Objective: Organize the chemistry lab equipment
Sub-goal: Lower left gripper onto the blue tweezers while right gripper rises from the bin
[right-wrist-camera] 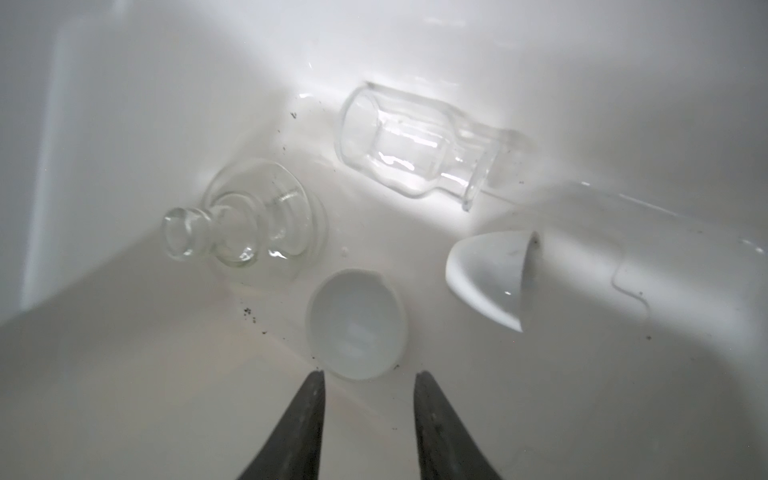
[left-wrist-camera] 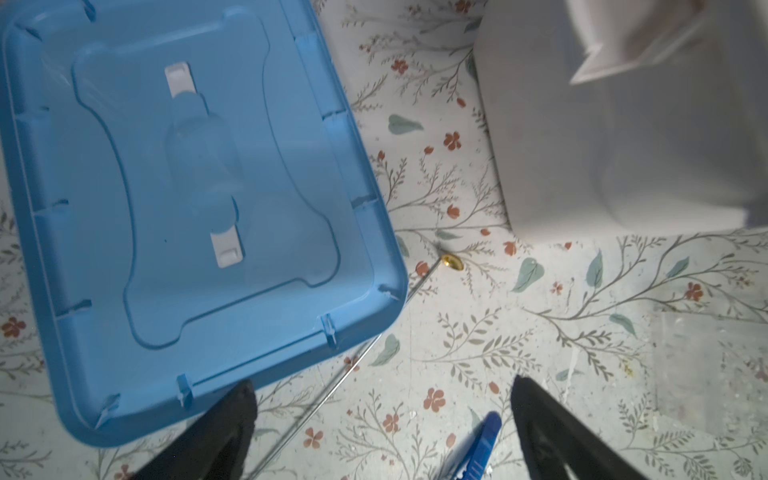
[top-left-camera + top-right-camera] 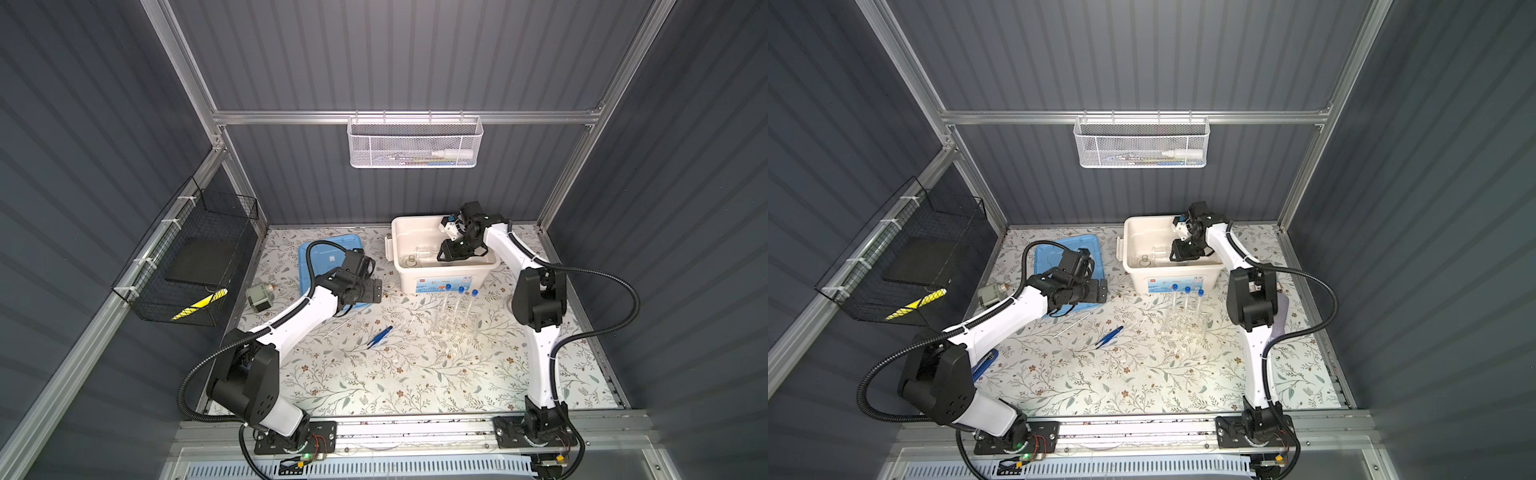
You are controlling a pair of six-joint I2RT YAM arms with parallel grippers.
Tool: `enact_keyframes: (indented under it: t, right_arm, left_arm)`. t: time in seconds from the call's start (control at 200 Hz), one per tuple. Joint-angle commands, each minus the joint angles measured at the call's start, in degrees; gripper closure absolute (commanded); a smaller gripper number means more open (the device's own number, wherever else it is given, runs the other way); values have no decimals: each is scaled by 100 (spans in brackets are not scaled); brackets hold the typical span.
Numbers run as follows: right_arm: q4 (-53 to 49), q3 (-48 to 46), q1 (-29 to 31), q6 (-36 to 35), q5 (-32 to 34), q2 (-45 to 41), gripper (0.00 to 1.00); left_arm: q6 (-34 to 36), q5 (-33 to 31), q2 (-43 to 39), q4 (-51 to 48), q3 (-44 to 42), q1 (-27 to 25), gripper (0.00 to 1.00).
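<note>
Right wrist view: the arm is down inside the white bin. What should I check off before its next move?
1. Right end effector not gripping the upright dish, jaws apart: ok.
2. Second dish upright: not ok, on its side.
3. Lying flask and second flask inside white bin: ok.
4. Left end effector open, empty: ok.
5. Test tubes standing in rack: ok.
6. Tweezers and rod stowed: not ok, both on the table.
</note>
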Motion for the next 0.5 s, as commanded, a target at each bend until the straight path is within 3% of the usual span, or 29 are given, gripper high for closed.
enact_keyframes:
  t: [0.0, 0.195, 0.495]
  right_arm:
    - [316, -171, -11, 161, -215, -310, 52]
    - [749, -598, -45, 404, -192, -729, 26]
    - [1425, -1184, -299, 991, -524, -1210, 12]
  left_arm:
    - [-183, 282, -158, -257, -231, 14, 7]
    - [-37, 549, -227, -495, -542, -196, 13]
    - [182, 826, 281, -755, -533, -834, 23]
